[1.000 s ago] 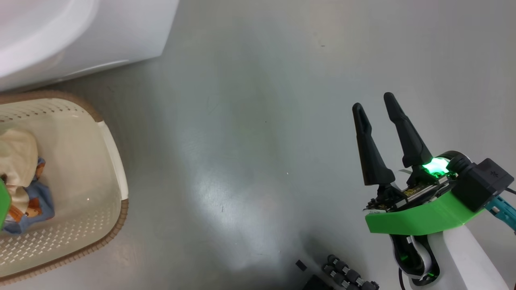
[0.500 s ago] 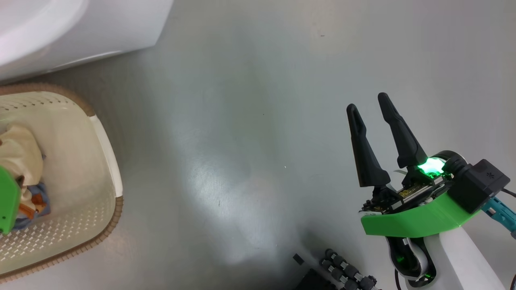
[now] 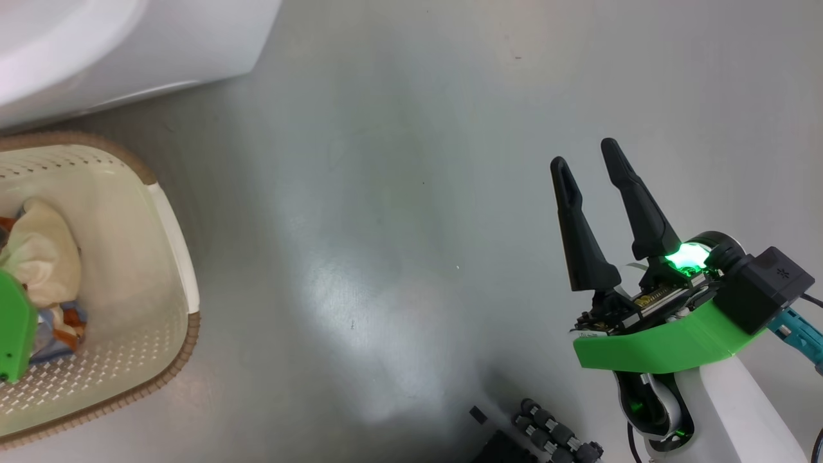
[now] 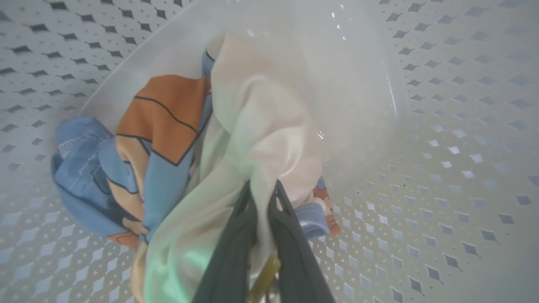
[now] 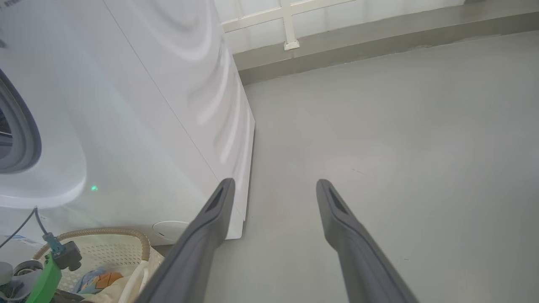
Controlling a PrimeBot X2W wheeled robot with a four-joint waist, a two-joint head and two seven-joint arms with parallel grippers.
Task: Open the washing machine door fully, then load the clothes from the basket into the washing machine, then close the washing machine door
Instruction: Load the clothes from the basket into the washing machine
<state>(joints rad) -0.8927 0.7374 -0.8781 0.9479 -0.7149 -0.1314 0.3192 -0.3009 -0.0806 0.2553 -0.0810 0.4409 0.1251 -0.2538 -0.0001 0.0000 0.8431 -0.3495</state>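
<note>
Left wrist view: I'm looking down into the basket [image 4: 442,139], and the left fingers [image 4: 229,256] are pinching shut on the clothes [image 4: 252,126], tips nearly together w/ a fold of the cream cloth bunching btwn them. The blue bear-print piece is lying against the cream one, so I'm guessing both are coming up as one bundle (can't tell how much of the blue is actually caught). I'm gripping on the crest of the heap bc that's where the fabric is gathering thickest, clear of the perforated bottom.

Head view: the basket is sitting on the floor [image 3: 418,225] at lower left, just beside the washing machine [image 3: 128,58], making for a short carry to the drum. That one bundle is all I'm seeing in it.

Right fingers [image 3: 578,238] are standing wide open, holding nothing, hovering over bare floor well apart from the basket; I'm parking that arm out of the way. Right wrist view is showing the grey gasket [image 5: 29,139] at its left edge w/ the opening looking uncovered, so I'm judging step one done and loading underway.
</note>
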